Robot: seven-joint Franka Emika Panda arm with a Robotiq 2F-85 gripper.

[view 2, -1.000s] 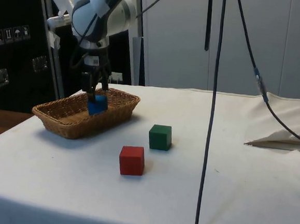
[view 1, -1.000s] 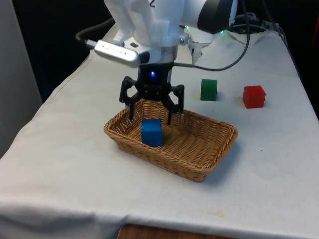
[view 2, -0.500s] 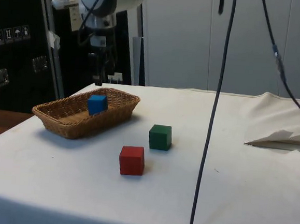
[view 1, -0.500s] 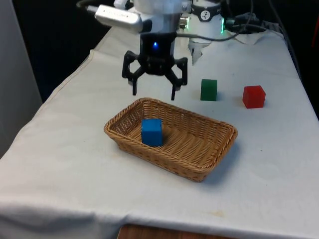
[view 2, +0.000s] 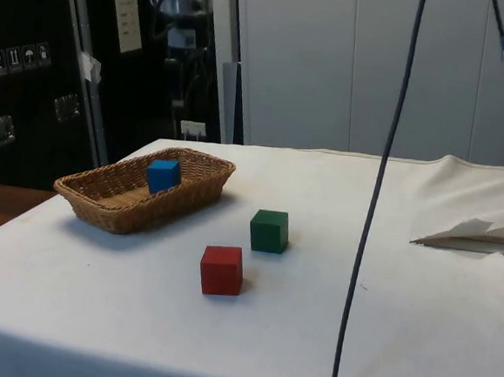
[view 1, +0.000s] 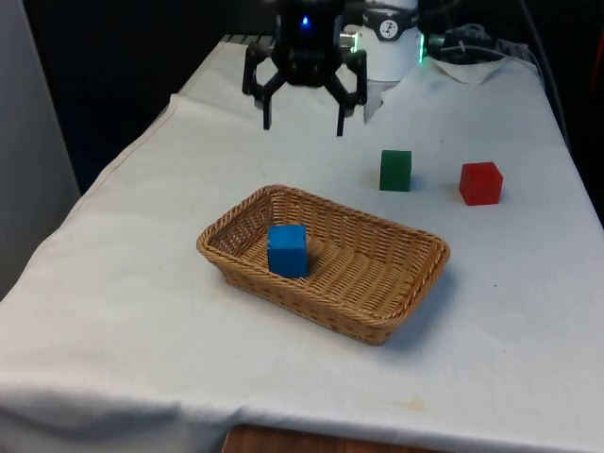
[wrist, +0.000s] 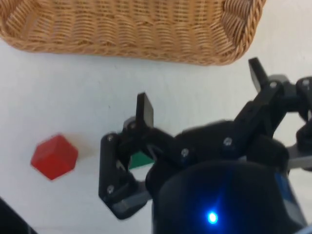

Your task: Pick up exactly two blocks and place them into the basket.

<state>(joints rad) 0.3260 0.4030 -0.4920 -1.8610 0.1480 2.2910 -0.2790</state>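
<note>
Woven brown basket (view 1: 377, 311) sits on the white cloth (view 1: 142, 283), toward the front view's left and middle. One blue block (view 1: 287, 250) is inside it, near the end at the front view's left, leaning a little against the woven wall. From the side view the blue block (view 2: 163, 175) pokes up just above the basket (view 2: 119, 209) rim.

High above the table, past the far side of the basket, hangs the black gripper (view 1: 302, 125) — its two fingers are spread wide apart and nothing is between them. In the wrist view the gripper (wrist: 200, 92) has the cloth under it, with the basket (wrist: 146, 34) edge just beyond.

Farther to the front view's right, the green block (view 1: 395, 170) stands on the cloth, well apart from the basket. Next to it, but not touching, is the red block (view 1: 480, 182) — it is closest to the table's right edge. In the side view the red block (view 2: 221, 270) is nearer the camera than the green block (view 2: 269, 231)
</note>
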